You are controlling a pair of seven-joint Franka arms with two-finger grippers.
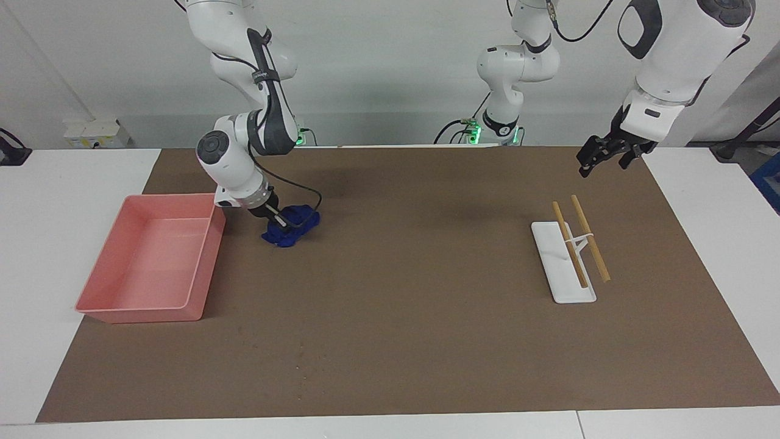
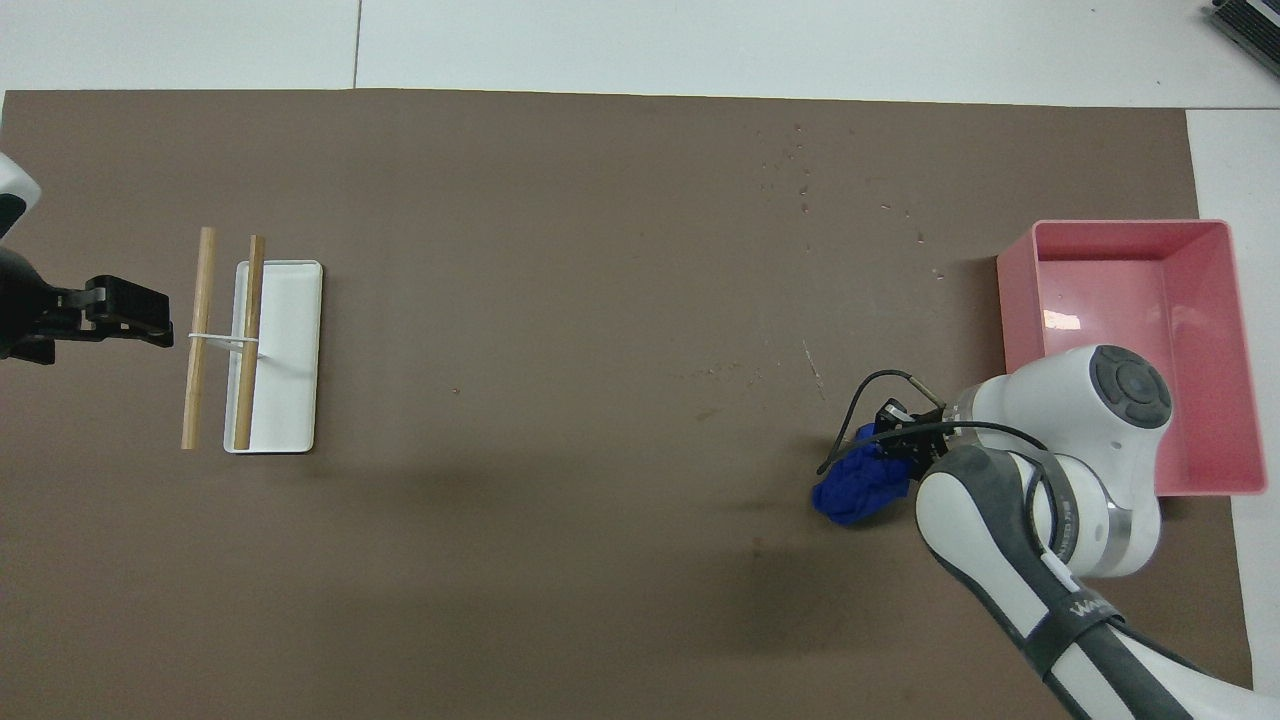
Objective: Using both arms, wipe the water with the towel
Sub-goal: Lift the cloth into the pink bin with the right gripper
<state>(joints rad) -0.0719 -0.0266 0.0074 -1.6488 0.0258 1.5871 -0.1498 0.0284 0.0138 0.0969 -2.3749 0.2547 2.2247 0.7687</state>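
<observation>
The navy blue towel lies bunched on the brown mat next to the pink bin; it also shows in the overhead view. My right gripper is down on the towel's edge nearest the bin and is shut on it. The water is a thin pale streak of droplets on the mat, a little farther from the robots than the towel. My left gripper is open and empty, raised over the mat's edge at the left arm's end, and waits.
A pink bin stands at the right arm's end. A white-based rack with two wooden bars stands toward the left arm's end. Scattered pale specks dot the mat farther out. The brown mat covers the table.
</observation>
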